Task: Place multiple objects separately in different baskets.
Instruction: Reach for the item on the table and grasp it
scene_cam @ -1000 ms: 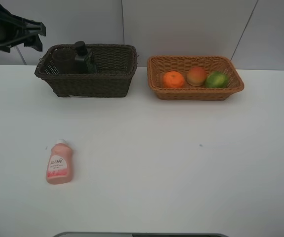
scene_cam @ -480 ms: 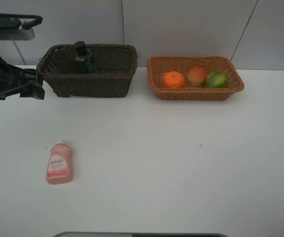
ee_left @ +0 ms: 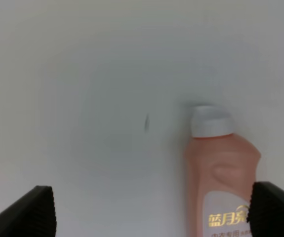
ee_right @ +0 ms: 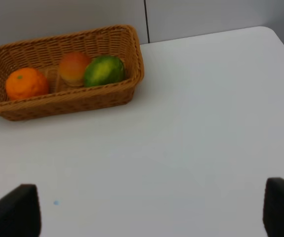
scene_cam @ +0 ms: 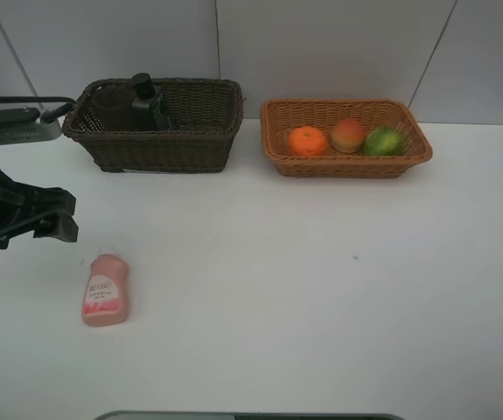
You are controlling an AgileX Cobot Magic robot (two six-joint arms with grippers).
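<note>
Pink bottle loose on worktop, left end effector above it

Pink squeeze bottle (scene_cam: pixel 105 290) lies flat near the worktop's (scene_cam: pixel 321 297) left edge, unobstructed; left end effector (scene_cam: pixel 54 217), jaws apart, hovers just beyond its cap. Right end effector (ee_right: pixel 151 210) apart. Dark basket (scene_cam: pixel 155 127) and tan basket (scene_cam: pixel 345 138) along far edge.

Pink squeeze bottle (ee_left: pixel 222 182) label: gold "蓝月亮".

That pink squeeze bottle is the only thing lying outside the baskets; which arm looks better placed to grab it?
Probably the left. Its open gripper hangs beside the pink squeeze bottle with white cap, while the right gripper faces the shallow orange-tan wicker basket.
</note>
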